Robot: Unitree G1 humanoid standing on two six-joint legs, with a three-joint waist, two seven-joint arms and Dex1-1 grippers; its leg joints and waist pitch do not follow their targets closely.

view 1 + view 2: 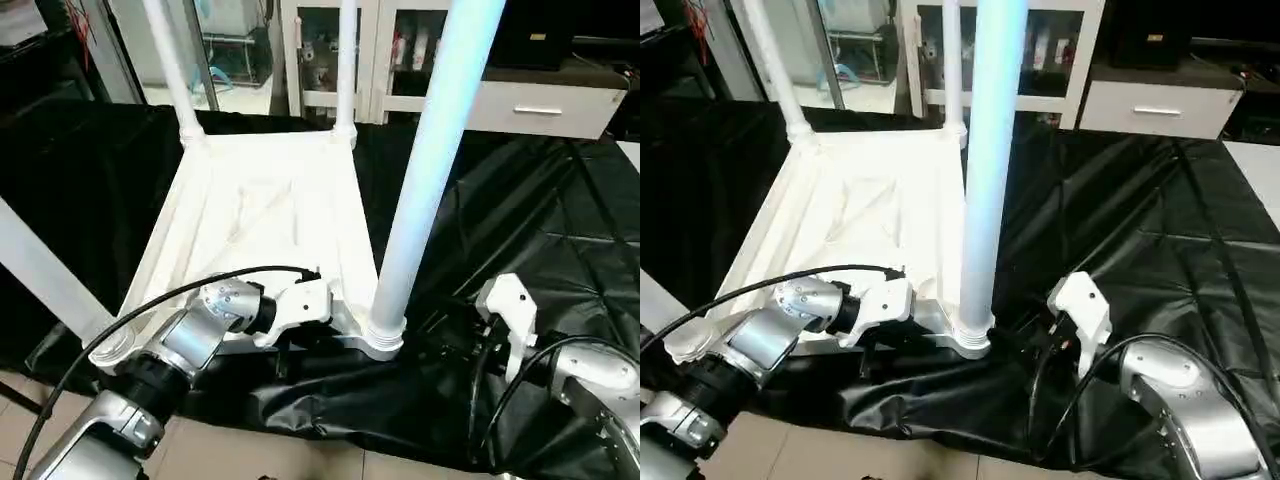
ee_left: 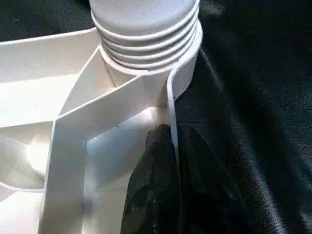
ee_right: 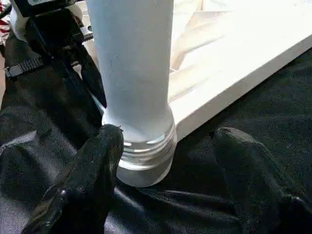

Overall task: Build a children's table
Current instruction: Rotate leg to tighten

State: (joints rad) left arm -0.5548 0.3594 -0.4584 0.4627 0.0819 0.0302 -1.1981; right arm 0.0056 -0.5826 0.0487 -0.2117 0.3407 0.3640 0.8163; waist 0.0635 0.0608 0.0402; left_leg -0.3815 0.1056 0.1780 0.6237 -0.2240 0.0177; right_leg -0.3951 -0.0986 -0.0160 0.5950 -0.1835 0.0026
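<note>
Left eye view gives us the tabletop lying upside down on the black-covered counter, ribbed underside up. We see legs standing in its sockets: two far legs at the back corners and a near leg rising from the front corner socket. Another leg crosses the left edge near the other front corner. Our left gripper sits at the tabletop's front rim just beside that socket. Our right gripper hangs over the black cover near the near leg's base.

Left wrist view shows us the left gripper pressed together on the thin white rim wall of the tabletop, one black finger on each side, just below the ribbed socket.

Right wrist view shows us the right gripper open short of the base of the near leg; one finger lies just beside the socket collar, the other stands apart from it
</note>
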